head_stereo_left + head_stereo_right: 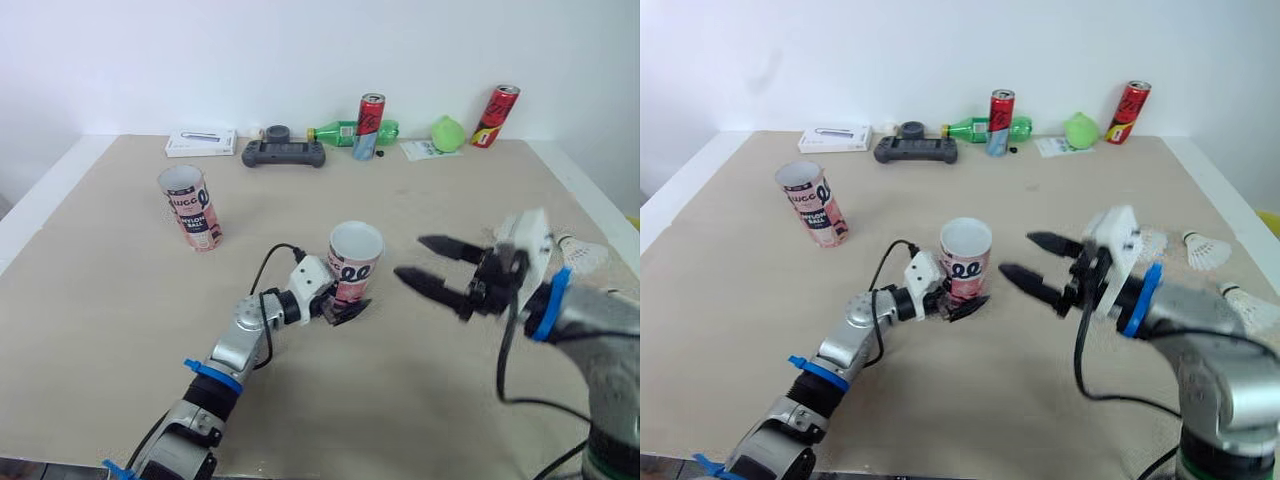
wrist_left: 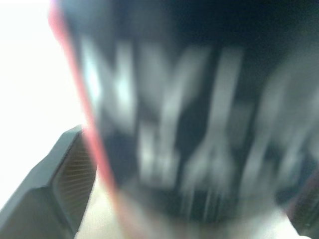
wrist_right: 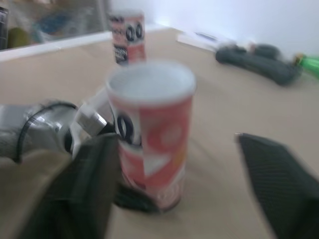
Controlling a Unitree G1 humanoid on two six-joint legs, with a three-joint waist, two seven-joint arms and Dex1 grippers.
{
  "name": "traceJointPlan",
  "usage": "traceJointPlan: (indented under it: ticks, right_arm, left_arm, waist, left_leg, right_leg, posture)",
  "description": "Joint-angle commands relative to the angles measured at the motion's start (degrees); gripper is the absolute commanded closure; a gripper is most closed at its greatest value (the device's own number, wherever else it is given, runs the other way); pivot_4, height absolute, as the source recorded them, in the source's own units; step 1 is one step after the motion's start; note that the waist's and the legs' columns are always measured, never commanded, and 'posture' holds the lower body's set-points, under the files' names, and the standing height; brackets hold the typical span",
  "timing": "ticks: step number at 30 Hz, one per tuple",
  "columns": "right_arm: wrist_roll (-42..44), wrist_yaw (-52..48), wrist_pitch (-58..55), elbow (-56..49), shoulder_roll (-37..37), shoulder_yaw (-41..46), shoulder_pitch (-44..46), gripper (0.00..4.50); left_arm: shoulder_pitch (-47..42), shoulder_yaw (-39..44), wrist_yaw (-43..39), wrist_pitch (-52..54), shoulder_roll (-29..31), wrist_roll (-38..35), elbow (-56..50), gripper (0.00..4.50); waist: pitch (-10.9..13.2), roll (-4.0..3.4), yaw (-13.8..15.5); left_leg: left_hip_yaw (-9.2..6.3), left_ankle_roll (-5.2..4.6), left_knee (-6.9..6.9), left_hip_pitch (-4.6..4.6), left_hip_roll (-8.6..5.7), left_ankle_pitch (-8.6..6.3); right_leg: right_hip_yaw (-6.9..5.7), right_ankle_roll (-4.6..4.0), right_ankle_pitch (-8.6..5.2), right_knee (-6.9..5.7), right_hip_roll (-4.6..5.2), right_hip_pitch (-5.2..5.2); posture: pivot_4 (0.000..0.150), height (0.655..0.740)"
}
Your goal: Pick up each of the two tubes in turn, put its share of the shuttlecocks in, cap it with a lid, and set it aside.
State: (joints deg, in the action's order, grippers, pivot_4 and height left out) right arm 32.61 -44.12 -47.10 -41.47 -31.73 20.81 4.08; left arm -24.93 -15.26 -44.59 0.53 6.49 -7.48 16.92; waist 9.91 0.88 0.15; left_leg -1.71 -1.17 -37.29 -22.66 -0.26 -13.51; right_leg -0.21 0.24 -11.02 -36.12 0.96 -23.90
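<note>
White wall behind, a beige desk in front. The nearer tube stands upright and open-mouthed at mid-desk. The left end effector opens around it low, near its base. The second tube stands well apart, far to the left. The right end effector hangs spread and empty just beside the nearer tube. A nudge from it could tip the tube. The shuttlecocks lie near the right edge, where a careless sweep might knock them off.
</note>
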Motion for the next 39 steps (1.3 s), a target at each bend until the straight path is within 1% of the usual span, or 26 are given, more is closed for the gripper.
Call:
traceJointPlan:
  ticks: [1, 5, 9, 11, 13, 17, 21, 27, 32, 39]
  right_arm:
    - [-3.44, 4.67, 6.68, -2.95, 3.49, -4.20, -4.23, 0.14]
    - [-9.52, 7.46, 15.18, 2.58, 6.92, -11.18, -7.05, 0.14]
    - [-13.01, 9.22, 21.34, 8.37, 9.83, -16.62, -6.03, 0.14]
    - [-15.49, 9.86, 25.03, 14.09, 12.12, -20.55, -3.96, 0.14]
    - [-16.84, 9.99, 27.77, 18.30, 13.65, -22.85, -2.55, 0.14]
    - [-17.71, 9.29, 31.10, 22.60, 15.22, -25.44, -0.96, 0.14]
    - [-17.55, 8.70, 32.83, 25.99, 16.37, -26.99, 1.01, 0.14]
    - [-18.49, 8.16, 35.02, 31.73, 18.33, -29.39, 5.58, 0.14]
    - [-20.15, 8.25, 38.12, 39.99, 21.04, -30.88, 10.57, 0.14]
    - [-22.18, 9.27, 42.39, 50.14, 25.12, -31.66, 17.11, 0.14]
  left_arm:
    - [-0.13, 1.16, -2.28, 1.30, 1.62, -2.30, -5.42, 0.00]
    - [1.68, 2.34, -4.55, 3.95, 5.74, -4.10, -10.43, 0.00]
    - [4.78, 5.37, -6.20, 8.76, 10.70, -7.89, -17.58, 0.00]
    - [8.99, 8.66, -9.69, 14.06, 17.75, -11.64, -24.73, 0.00]
    - [11.81, 11.86, -11.63, 16.54, 23.33, -13.94, -29.23, 0.00]
    - [12.85, 17.92, -12.56, 20.29, 28.48, -20.02, -33.00, 0.00]
    - [11.14, 21.66, -11.38, 21.55, 29.04, -23.32, -33.72, 0.00]
    - [11.72, 21.24, -10.84, 20.51, 29.30, -22.22, -33.38, 0.00]
    - [14.63, 20.04, -10.04, 20.06, 29.32, -21.00, -35.16, 0.00]
    - [15.83, 19.75, -8.75, 20.23, 29.32, -20.68, -36.39, 0.00]
  waist:
    - [0.00, 0.00, 0.00]
    - [0.01, 0.00, -0.34]
    - [0.08, 0.05, -1.07]
    - [0.16, 0.15, -1.48]
    - [0.26, 0.32, -1.97]
    - [0.38, 0.35, -1.37]
    - [0.40, 0.39, -1.23]
    - [0.47, 0.50, -1.52]
    - [0.46, 0.56, -1.46]
    - [0.48, 0.57, -1.54]
  left_leg:
    - [0.00, 0.00, 0.00, -0.02, 0.02, 0.00]
    - [0.02, 0.00, 0.01, -0.02, 0.10, 0.00]
    - [-0.03, 0.00, 0.02, -0.01, 0.15, 0.00]
    - [-0.05, 0.00, 0.11, -0.02, 0.17, 0.00]
    - [-0.01, 0.01, 0.21, -0.02, 0.24, 0.00]
    - [-0.01, 0.23, 0.63, 0.00, 0.24, 0.14]
    - [-0.03, 0.27, 0.70, -0.07, 0.17, 0.16]
    - [-0.01, 0.29, 0.70, 0.00, 0.17, 0.17]
    - [0.05, 0.35, 0.73, 0.09, 0.29, 0.20]
    - [0.18, 0.43, 0.72, 0.17, 0.70, 0.25]
  right_leg:
    - [0.00, -0.06, -0.03, 0.00, -0.03, -0.03]
    - [0.05, -0.20, -0.11, -0.02, -0.09, -0.10]
    - [0.06, -0.23, -0.14, -0.02, -0.09, -0.12]
    - [0.13, -0.27, -0.15, -0.03, -0.09, -0.19]
    - [0.14, -0.29, -0.16, -0.04, -0.10, -0.29]
    - [0.10, -0.51, -0.29, -0.05, -0.11, -0.44]
    - [0.00, -0.62, -0.36, -0.04, -0.07, -0.44]
    - [0.13, -0.55, -0.31, -0.06, -0.09, -0.44]
    - [0.18, -0.62, -0.30, -0.13, -0.22, -0.43]
    - [0.29, -0.84, -0.17, -0.15, -0.67, -0.44]
  posture:
    - [0.150, 0.7377]
    - [0.150, 0.7377]
    - [0.150, 0.7377]
    - [0.150, 0.7377]
    - [0.150, 0.7377]
    - [0.150, 0.7377]
    - [0.150, 0.7377]
    - [0.150, 0.7377]
    - [0.150, 0.7377]
    - [0.150, 0.7377]
